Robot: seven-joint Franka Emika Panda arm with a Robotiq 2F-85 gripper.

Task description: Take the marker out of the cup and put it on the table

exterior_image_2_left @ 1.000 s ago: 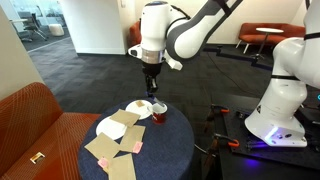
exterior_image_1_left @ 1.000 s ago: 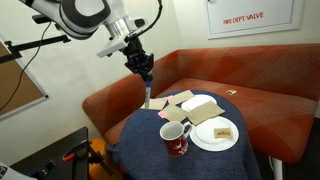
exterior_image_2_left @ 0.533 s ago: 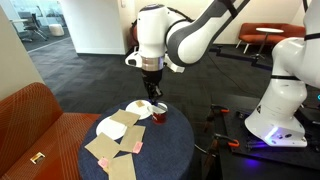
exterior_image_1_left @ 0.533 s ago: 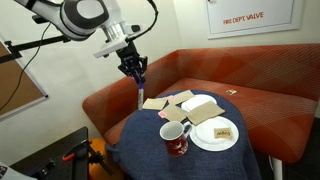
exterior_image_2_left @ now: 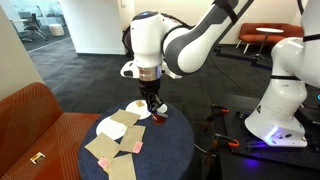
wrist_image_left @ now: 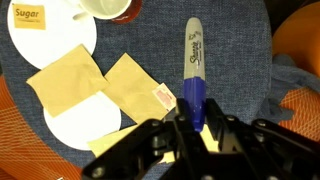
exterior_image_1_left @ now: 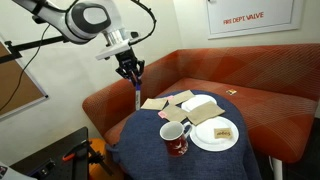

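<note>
Gripper (wrist_image_left: 196, 128) jaws clamped on the blue end of the Sharpie marker (wrist_image_left: 193, 60), marker pointing down from the jaws over the blue-draped table (wrist_image_left: 240, 60), dark red cup (wrist_image_left: 108, 9) beyond the jaws to the left, out of their reach

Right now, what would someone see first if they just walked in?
The big robot arm's pincer pinching the marker, which dangles above the table. On its dark blue cloth stand the red cup and a white plate beside it.
</note>
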